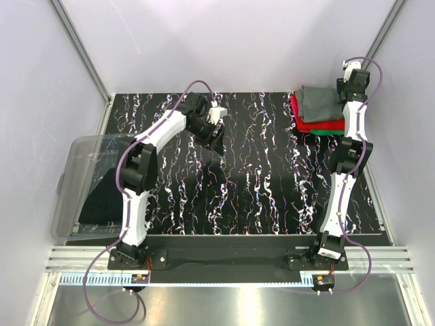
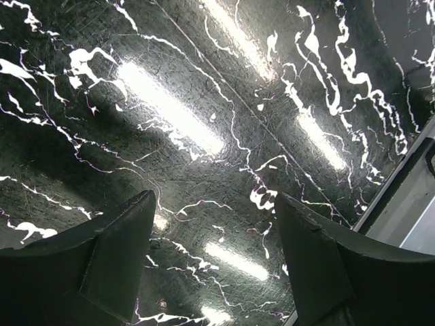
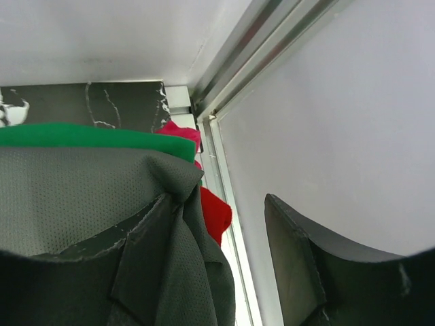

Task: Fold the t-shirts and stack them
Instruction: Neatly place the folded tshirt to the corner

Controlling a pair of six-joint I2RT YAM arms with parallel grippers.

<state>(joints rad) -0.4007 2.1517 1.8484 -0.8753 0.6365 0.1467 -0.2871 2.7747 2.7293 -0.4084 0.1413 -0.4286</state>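
Folded t-shirts are stacked at the table's back right corner: a dark grey t-shirt [image 1: 318,102] on top, a green t-shirt [image 1: 325,126] under it and a red t-shirt [image 1: 295,109] showing at the left edge. My right gripper [image 1: 351,73] is at the stack's right edge by the wall. In the right wrist view it [image 3: 214,200] is open, its left finger lying against the grey t-shirt [image 3: 68,204], with green [image 3: 102,136] and red [image 3: 216,214] beyond. My left gripper [image 1: 216,127] [image 2: 214,204] hangs open over bare table with nothing between its fingers.
A clear plastic tub [image 1: 76,170] stands on the table's left end with a black t-shirt [image 1: 102,200] inside. Grey walls and a metal frame post [image 3: 258,47] close in behind and beside the stack. The black marbled table [image 1: 258,176] lies between the arms.
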